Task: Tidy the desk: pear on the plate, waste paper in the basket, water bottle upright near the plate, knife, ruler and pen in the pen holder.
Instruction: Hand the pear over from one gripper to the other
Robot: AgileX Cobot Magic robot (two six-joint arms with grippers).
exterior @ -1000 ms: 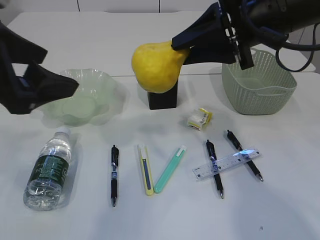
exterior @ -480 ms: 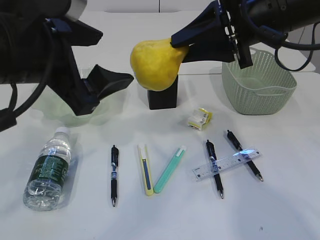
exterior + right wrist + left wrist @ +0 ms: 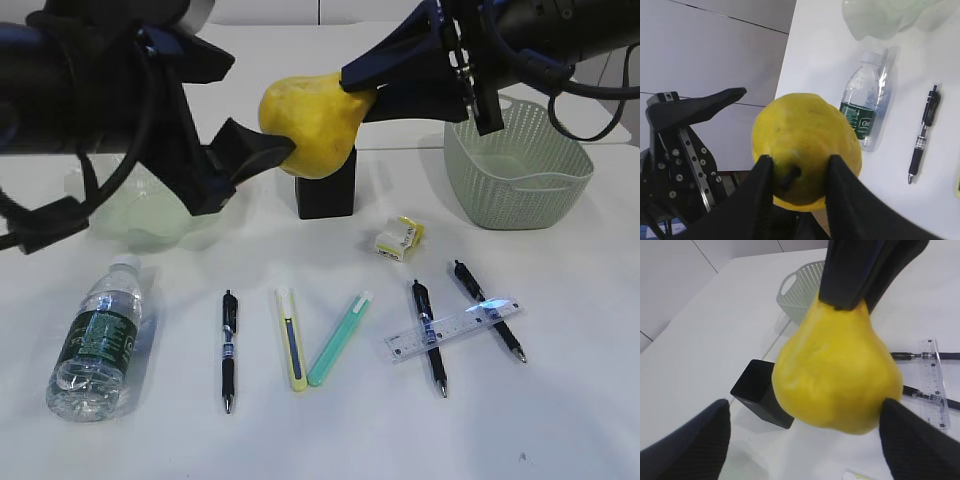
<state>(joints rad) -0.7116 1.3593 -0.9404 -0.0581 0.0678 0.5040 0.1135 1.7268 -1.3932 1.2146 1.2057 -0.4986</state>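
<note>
Yellow, smooth and probably heavy, the pear point(image 3: 308, 125) hangs pinched at its neck by the right tool point(image 3: 368, 95), its broad belly the surer hold for the spread left tool point(image 3: 262, 152).

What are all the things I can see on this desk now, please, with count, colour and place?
pear: 1, yellow, in the air above the pen holder
pen holder: 1, black, desk centre
plate: 1, pale green, left, partly hidden
basket: 1, sage green, right rear
waste paper: 1, white and yellow, front of the holder
water bottle: 1, clear with green label, lying front left
pens: 3, black, front row
knives: 2, yellow and green, front centre
ruler: 1, clear, across two pens
right gripper: black, fingers shut on the pear's neck
left gripper: black, fingers open by the pear
</note>
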